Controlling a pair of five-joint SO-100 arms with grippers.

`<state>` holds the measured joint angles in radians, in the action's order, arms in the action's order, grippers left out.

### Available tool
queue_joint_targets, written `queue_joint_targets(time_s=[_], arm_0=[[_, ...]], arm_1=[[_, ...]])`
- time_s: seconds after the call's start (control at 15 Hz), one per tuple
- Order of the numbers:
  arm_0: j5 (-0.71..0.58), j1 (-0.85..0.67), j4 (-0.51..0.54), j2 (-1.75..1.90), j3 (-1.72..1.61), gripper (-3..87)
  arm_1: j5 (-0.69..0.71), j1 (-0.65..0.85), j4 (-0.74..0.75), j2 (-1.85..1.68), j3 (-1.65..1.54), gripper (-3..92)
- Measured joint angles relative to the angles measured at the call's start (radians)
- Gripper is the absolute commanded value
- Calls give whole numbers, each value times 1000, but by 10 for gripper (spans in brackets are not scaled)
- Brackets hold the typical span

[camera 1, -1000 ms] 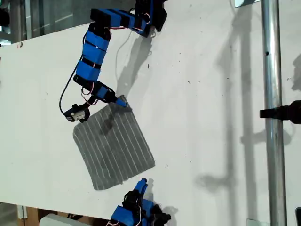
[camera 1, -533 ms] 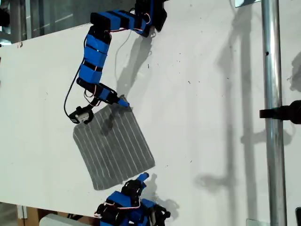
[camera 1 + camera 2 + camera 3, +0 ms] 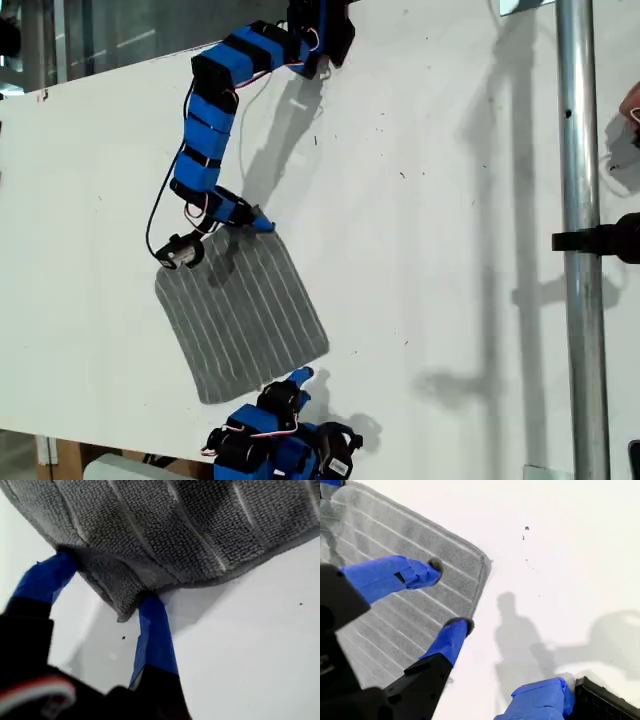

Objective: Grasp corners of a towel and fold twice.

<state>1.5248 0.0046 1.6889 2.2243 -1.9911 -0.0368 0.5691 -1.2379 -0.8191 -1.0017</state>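
Blue-taped fingers point(image 3: 155, 630) of my first gripper point(image 3: 107, 582) are standing spread on either side of one rounded corner point(image 3: 120, 612) of the soft grey cloth towel with thin white stripes point(image 3: 240, 315). Their tips are meeting the cloth's edge, and a clear gap is showing between them, with the corner poking into it. In the exterior view this corner is pointing up, and my first gripper point(image 3: 258, 222) is reaching it at the end of a blue arm point(image 3: 205, 130) coming down from the top edge.

My second gripper point(image 3: 451, 596) is hanging over the towel's other corner point(image 3: 484, 562), the lower right one in the exterior view. Its fingers point(image 3: 395, 575) are spread wide, holding nothing. Whether the tips are touching the cloth I cannot tell.

The towel is lying flat and tilted on the white worktop point(image 3: 450, 200), towards the exterior view's lower left. Its long striped edge is running between the two grippers. To the exterior view's right of that edge, bare worktop is stretching wide, crossed only by shadows, up to an upright grey metal pole point(image 3: 575, 200) carrying a black clamp point(image 3: 600, 240). The lower edge is lying close to the second arm's base point(image 3: 290, 455).
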Motion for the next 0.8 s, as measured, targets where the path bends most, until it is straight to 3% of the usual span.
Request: queue_joint_targets(time_s=[0.4,0.67,0.8], arm_0=[[-80,-71,-12,-64,94,123],[-308,-179,-49,-313,270,196],[-396,-219,-133,-380,258,257]], arm_1=[[17,-9,14,2,6,-2],[17,-15,12,2,6,-2],[17,-17,12,2,6,-2]])
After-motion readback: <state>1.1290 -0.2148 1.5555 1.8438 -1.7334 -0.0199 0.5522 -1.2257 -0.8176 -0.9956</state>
